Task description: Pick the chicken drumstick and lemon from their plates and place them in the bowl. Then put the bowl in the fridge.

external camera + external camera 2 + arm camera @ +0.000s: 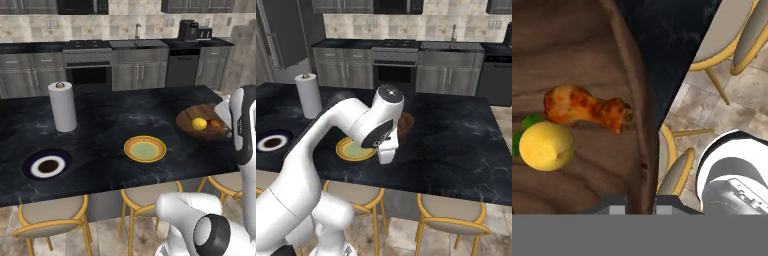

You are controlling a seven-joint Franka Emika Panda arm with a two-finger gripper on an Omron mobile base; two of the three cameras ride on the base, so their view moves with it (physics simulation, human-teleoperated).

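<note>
Hand view: claw (639, 200) pinching bowl (587, 50) rim at counter (667, 40) edge

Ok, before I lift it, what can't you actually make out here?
- Bowl, right base view: mostly behind the arm.
- Claw, hand view: fingertips straddle the bowl rim at the bottom edge; contact unclear.
- Chicken drumstick, left base view: partly behind the arm.
- Lemon: clear.

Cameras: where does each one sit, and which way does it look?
Left base view: behind the arm's left, facing the black counter; white arm lower right.
Right base view: behind its right, same counter; arm lower left.
Hand view: on the hand, over the brown wooden bowl; gripper shut on its rim.
Shared: bowl, yellow lemon, yellow-orange plate.
</note>
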